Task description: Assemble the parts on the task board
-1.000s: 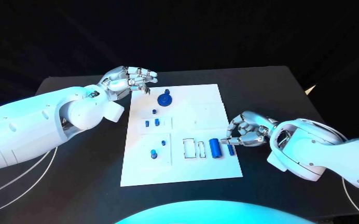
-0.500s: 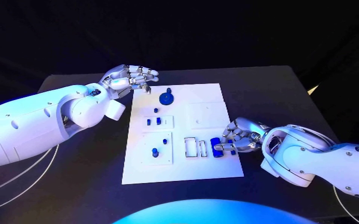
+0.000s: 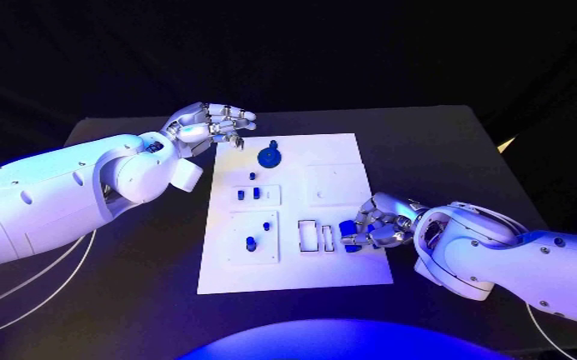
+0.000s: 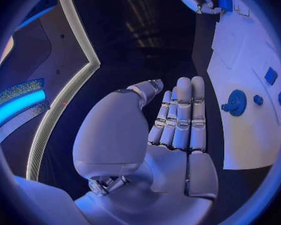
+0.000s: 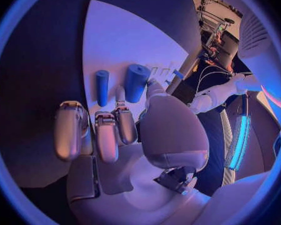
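Head view: the task board (image 3: 343,272) lies in the middle of the tabletop (image 3: 144,302), and most of its blue parts look seated already: a round knobbed part (image 3: 269,157) at the board's twelve o'clock end, small pegs (image 3: 248,195) in the pocket below it, and a peg (image 3: 250,245) in the pocket at eight o'clock. The unfinished business seems to sit at four o'clock, where the right hand (image 3: 375,228) is curled down over the blue pieces beside the white slot frames (image 3: 316,236). Whether it actually grips one cannot be told from here.

The right wrist view helps: a thick blue cylinder (image 5: 136,82) and a thinner blue rod (image 5: 102,87) lie side by side on the board just beyond the fingertips (image 5: 121,95), apparently loose, with the fingers bent toward them and one tip at or near the thick one. Contact is unclear, so that hand's state stays uncertain.

The left hand (image 3: 212,124) hovers off the board's eleven o'clock corner; the left wrist view shows its fingers (image 4: 184,116) straight, side by side and holding nothing.
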